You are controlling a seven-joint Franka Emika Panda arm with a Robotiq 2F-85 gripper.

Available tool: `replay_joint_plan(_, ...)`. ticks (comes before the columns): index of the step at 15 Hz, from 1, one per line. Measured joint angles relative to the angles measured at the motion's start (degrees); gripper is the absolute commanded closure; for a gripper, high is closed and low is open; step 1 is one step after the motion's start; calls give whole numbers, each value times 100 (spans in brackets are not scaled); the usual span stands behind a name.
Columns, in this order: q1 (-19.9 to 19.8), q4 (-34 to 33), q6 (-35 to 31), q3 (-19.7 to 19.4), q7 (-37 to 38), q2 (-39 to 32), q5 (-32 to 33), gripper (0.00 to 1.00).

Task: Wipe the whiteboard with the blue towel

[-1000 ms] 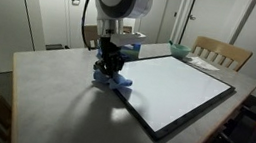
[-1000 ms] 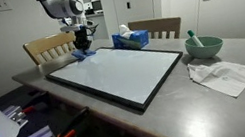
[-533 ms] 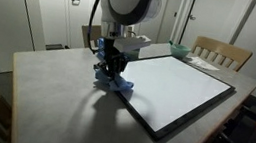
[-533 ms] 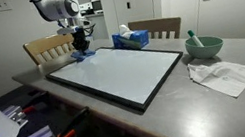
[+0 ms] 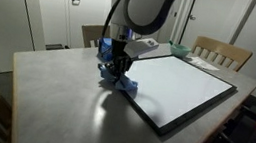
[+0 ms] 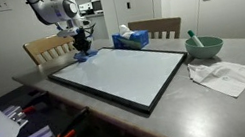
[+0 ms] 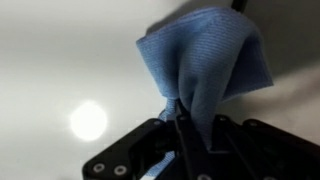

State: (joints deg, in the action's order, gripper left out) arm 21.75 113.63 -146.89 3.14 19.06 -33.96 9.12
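Observation:
My gripper is shut on the blue towel, which hangs bunched from the fingers and lies across the whiteboard's near-left edge. The whiteboard is a white rectangle in a black frame lying flat on the table. In the other exterior view the gripper holds the towel over the whiteboard's far left edge. In the wrist view the towel is pinched between the jaws over the pale surface.
A blue tissue box, a green bowl with a utensil and a crumpled white cloth lie on the table. Wooden chairs stand at the far side. The grey table extends left of the board.
The arm has barely moved the towel, which is still across the whiteboard's edge.

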Motion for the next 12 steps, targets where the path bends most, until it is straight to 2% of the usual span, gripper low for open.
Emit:
replay_joint_plan(5, 91, 523, -429, -408, 164, 235, 389, 96)
replay_joint_plan(12, 28, 866, -875, -541, 127, 368, 393, 96)
